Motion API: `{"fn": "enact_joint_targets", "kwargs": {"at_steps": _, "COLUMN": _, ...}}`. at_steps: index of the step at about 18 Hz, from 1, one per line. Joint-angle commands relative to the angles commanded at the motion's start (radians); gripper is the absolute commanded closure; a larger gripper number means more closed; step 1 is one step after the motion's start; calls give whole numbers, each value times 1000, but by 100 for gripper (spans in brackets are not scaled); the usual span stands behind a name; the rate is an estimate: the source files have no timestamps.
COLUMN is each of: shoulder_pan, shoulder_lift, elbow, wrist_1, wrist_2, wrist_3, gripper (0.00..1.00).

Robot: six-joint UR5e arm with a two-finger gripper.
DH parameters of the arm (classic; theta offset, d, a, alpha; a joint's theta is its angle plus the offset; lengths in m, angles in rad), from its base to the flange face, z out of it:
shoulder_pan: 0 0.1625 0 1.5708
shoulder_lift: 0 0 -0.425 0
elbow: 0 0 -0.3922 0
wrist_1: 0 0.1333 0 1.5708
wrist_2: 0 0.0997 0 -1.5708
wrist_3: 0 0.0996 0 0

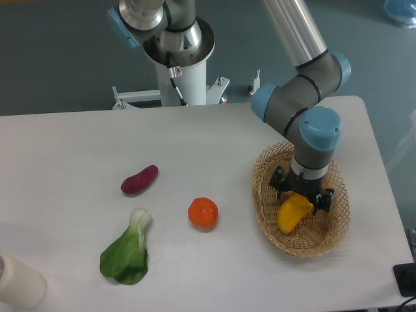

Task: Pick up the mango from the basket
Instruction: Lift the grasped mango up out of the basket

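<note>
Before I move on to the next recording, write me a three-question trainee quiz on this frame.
1. True or false: the mango lies inside the basket.
2. Which thing lies nearest the round orange fruit? A) the purple vegetable B) the leafy green C) the white cylinder
3. Fill in: the gripper is over the mango's ____ end, the one nearer the robot base.

Key
1. True.
2. A; the leafy green is only a little farther.
3. Upper. The fingers straddle that end, but they are open, not clamped on it.
</note>
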Motion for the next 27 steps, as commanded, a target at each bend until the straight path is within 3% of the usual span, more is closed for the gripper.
{"fn": "enact_joint_targets", "kwargs": {"at_steps": 4, "shoulder_pan": 0, "shoulder_lift": 2, "elbow": 0, "wrist_1": 0, "wrist_2": 0, "wrist_3": 0, "gripper": 42}}
{"fn": "enact_joint_targets", "kwargs": {"at_steps": 8, "shoulder_pan": 0, "shoulder_lift": 8, "elbow": 20, "wrist_1": 0, "wrist_2": -2, "wrist_3": 3, "gripper": 42}}
{"fn": "enact_joint_targets", "kwargs": {"at_steps": 14, "shoulder_pan": 11, "shoulder_lift": 98, "elbow": 64, "wrist_1": -26, "wrist_2": -2, "wrist_3": 43, "gripper": 42}}
{"fn": "enact_joint_targets", "kwargs": {"at_steps": 16, "shoulder_pan": 8, "shoulder_lift": 135, "elbow": 64, "wrist_1": -69, "wrist_2": -2, "wrist_3": 41, "gripper": 42}}
{"fn": "enact_joint_targets", "kwargs": {"at_steps": 19, "shoulder_pan": -5, "shoulder_lift": 219, "elbow": 60, "wrist_1": -207, "wrist_2": -11, "wrist_3": 29, "gripper": 42}}
{"fn": "enact_joint_targets", "kwargs": {"at_steps": 20, "shoulder_pan": -17, "shoulder_lift": 239, "elbow": 55, "wrist_1": -225, "wrist_2": -15, "wrist_3": 20, "gripper": 42}}
{"fn": "enact_joint_targets", "kwargs": {"at_steps": 23, "shoulder_pan": -81, "shoulder_lift": 290, "elbow": 46, "wrist_1": -242, "wrist_2": -43, "wrist_3": -122, "gripper": 42}}
{"fn": "enact_joint_targets", "kwargs": {"at_steps": 27, "shoulder_pan": -146, "shoulder_lift": 307, "elbow": 48, "wrist_1": -235, "wrist_2": -52, "wrist_3": -239, "gripper": 42}}
